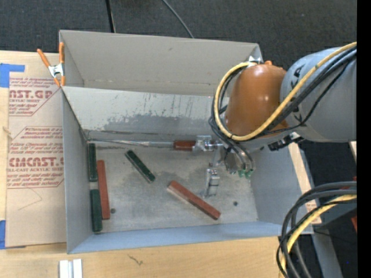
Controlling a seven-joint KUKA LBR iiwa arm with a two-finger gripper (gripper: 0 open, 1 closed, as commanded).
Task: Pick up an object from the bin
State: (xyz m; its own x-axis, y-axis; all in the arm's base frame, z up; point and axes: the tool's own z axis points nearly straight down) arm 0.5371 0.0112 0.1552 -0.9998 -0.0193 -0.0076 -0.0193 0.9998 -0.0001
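Note:
My gripper [213, 184] hangs low over the right part of the bin floor, under the orange wrist cover. Just below and left of it lies a red-brown flat stick [194, 200], set diagonally; the gripper's tip is close to the stick's upper side, and whether they touch is unclear. A short red-brown piece [185, 146] lies by the back wall, just left of the gripper's body. A dark green stick [140, 165] lies diagonally near the middle of the floor, well apart from the gripper.
Along the left wall lie two dark green sticks [91, 162] [95, 211] and a red stick [102, 189], end to end and side by side. The arm and its cables cover the bin's right rear corner.

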